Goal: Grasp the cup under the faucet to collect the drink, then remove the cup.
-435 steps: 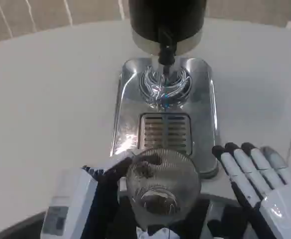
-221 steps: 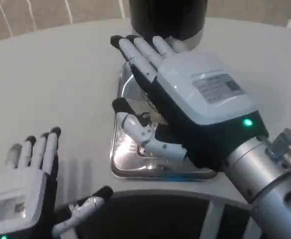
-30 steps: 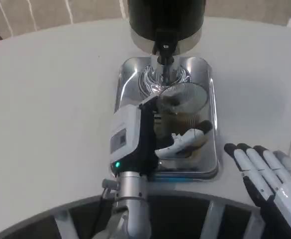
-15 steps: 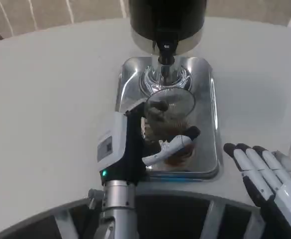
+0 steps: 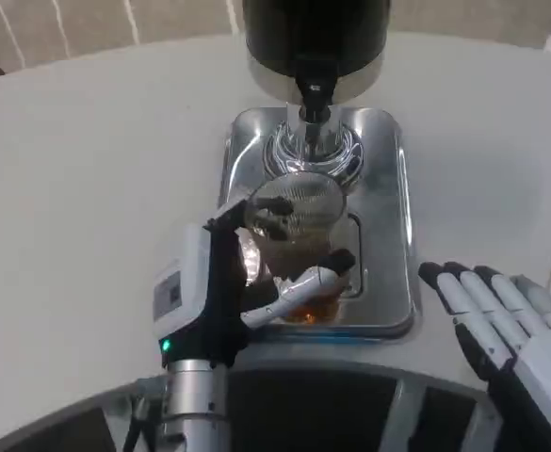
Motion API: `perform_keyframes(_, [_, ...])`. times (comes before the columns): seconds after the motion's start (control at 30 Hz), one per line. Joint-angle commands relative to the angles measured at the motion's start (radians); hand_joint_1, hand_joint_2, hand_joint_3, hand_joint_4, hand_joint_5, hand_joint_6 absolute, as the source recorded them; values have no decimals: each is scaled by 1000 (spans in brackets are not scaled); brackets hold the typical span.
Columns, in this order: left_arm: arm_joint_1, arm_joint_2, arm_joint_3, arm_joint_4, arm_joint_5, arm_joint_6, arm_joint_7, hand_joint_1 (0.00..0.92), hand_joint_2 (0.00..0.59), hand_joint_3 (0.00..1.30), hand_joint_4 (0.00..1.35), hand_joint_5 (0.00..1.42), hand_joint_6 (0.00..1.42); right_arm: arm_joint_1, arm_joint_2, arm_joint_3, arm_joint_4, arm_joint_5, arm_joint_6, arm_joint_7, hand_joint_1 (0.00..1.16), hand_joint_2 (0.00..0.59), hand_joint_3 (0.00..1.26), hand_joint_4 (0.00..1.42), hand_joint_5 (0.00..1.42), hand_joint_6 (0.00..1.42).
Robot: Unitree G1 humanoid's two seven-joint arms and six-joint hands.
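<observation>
Our left robot hand (image 5: 220, 287) grips the clear ribbed glass cup (image 5: 294, 247) with brown drink inside, away from the black faucet (image 5: 314, 91), not yet off the shiny metal tray (image 5: 388, 217), while our right robot hand (image 5: 501, 315) waits with fingers apart.

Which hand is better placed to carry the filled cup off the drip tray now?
Left. The left hand already grips the cup holding brown drink; the right hand is held open above the table, apart from it.

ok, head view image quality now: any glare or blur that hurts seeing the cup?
Head view: strong specular glare on the chrome drip tray, and bright reflections through the glass cup make its rim and walls hard to trace. The left hand holding it is slightly soft; the right hand blurs toward the frame edge. The amber drink stays visible.
</observation>
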Motion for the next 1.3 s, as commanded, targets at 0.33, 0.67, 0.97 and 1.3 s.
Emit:
perform_keyframes(0.33, [254,83,43,-347,53,-10,-100,667,81,1124,1265,1391,1424,-106,-28,-29,44,-31,11,-4,551,455,0,0,0,0])
perform_keyframes(0.67, [409,101,69,-559,113,-20,-128,669,80,1135,1264,1391,1424,-158,-46,-18,33,-35,31,40,444,518,0,0,0,0])
perform_keyframes(0.97, [534,129,44,-705,188,-63,-183,669,80,1137,1250,1393,1424,-130,-47,-2,19,-24,10,29,317,569,0,0,0,0])
perform_keyframes(1.3, [609,166,28,-778,279,-130,-185,669,80,1126,1250,1391,1424,-34,-31,-8,-19,-31,-50,-49,303,572,0,0,0,0])
